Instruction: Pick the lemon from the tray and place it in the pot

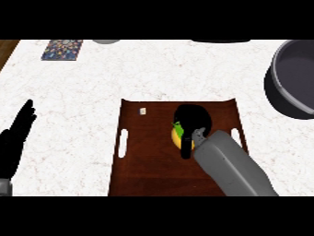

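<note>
A yellow lemon [177, 137] with a green tip lies near the middle of the dark brown tray [146, 170]. My right hand [192, 120] covers it from above, fingers and thumb curled round it, so only a sliver of yellow shows. The lemon still seems to rest on the tray. The grey pot [302, 78] stands at the right edge of the counter, far right of the tray, cut off by the view. My left hand [6, 140] rests open at the left edge, fingers pointing up.
A small white tag [142, 111] lies in the tray's upper left corner. A patterned blue mat [62, 49] sits at the far left of the counter. A grey round object [105, 41] peeks in at the top edge.
</note>
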### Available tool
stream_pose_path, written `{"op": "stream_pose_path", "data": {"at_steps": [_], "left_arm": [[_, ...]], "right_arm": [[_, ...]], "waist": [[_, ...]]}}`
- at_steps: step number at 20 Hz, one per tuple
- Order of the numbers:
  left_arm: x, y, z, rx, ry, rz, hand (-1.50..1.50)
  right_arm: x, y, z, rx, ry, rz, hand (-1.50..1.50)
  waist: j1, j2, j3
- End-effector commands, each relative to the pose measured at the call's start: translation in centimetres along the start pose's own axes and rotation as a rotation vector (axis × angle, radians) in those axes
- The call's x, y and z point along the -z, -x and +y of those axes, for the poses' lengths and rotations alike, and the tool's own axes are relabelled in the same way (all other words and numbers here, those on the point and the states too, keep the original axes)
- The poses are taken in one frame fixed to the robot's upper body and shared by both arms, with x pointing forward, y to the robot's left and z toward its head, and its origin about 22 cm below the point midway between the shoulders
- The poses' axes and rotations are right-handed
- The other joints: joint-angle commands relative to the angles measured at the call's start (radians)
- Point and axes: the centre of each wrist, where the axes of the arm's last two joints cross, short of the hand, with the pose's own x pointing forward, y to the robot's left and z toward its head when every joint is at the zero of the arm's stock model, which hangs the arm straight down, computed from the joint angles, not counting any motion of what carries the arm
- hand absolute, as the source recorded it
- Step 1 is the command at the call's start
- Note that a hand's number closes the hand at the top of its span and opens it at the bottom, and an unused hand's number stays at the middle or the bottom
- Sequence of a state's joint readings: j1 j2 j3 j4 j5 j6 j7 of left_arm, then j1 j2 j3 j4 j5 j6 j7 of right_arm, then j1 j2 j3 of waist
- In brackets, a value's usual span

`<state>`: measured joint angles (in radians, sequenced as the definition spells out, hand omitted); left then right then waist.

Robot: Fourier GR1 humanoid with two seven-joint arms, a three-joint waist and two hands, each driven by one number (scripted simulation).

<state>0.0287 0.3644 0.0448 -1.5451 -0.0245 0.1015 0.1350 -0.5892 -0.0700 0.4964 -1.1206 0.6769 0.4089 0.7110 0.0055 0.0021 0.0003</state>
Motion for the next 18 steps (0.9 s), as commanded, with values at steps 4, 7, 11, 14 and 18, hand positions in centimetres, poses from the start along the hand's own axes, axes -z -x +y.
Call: {"op": "stream_pose_path", "data": {"at_steps": [4, 7, 11, 14, 18], "left_arm": [[-0.2, 0.5, -0.8, -0.004, 0.003, -0.005, 0.00], [1.4, -1.0, -1.0, 0.012, -0.001, -0.025, 0.00], [0.2, 0.6, -0.4, -0.013, -0.002, 0.004, 0.00], [-0.1, 0.1, -0.1, -0.007, -0.002, 0.004, 0.00], [-1.2, 1.0, 0.2, 0.003, -0.007, 0.002, 0.00]], "right_arm": [[1.9, 11.5, -8.2, 0.199, 0.275, 0.240, 1.50], [2.0, 10.0, -9.6, 0.132, 0.419, 0.265, 1.50], [0.2, 7.3, -11.9, 0.087, 0.674, 0.313, 1.50], [-1.6, 8.5, -14.9, 0.073, 0.888, 0.386, 1.50], [-2.9, 9.4, -15.6, 0.134, 1.003, 0.374, 1.50]], "waist": [[0.014, 0.008, 0.001], [0.006, 0.005, 0.000], [0.002, -0.004, -0.001], [-0.002, -0.008, -0.001], [-0.003, -0.006, 0.000]]}}
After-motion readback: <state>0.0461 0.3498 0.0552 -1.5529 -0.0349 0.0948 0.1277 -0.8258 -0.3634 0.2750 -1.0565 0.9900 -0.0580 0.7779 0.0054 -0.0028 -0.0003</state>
